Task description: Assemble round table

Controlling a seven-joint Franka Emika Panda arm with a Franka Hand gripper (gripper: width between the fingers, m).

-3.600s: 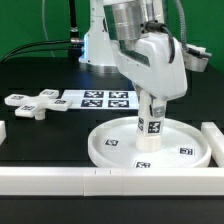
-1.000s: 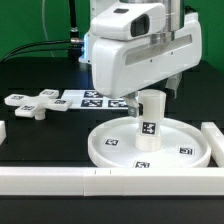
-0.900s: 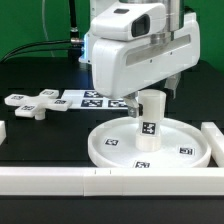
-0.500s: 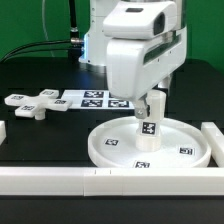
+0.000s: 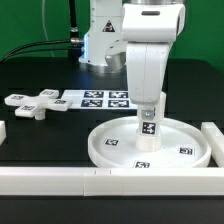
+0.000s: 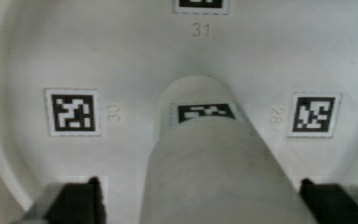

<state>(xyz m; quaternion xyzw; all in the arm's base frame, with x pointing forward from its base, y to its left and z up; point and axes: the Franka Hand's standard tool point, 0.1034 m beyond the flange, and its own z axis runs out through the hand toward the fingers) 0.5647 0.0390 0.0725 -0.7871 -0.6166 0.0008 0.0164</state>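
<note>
disc: round disc lies flat on the table, rim up, at the exterior view's lower right. It fills the wrist view as the white floor with tags on it.
post: post stands upright at the disc centre, base on the disc floor. Its long axis is vertical and in line with the hand's approach axis. The wrist view looks straight down its length.
gripper: gripper is lowered around the upper part of the post. In the wrist view the fingers stand apart, one on each side of the post with a gap on both sides, so it straddles the post without clamping it.
key relation: the post is centred between the fingers, so closing needs no sideways correction. My read is that the next call is either close or lift clear.
cross: cross-shaped piece lies flat and well apart, at the exterior view's left, just beside the marker board. It is not joined to anything.
change vs 1.0 s ago: the hand showed its broad face and was already over the post. It now shows the narrow face and is centred over the post.
unchanged: post, disc and cross sit in the same spots.
</note>
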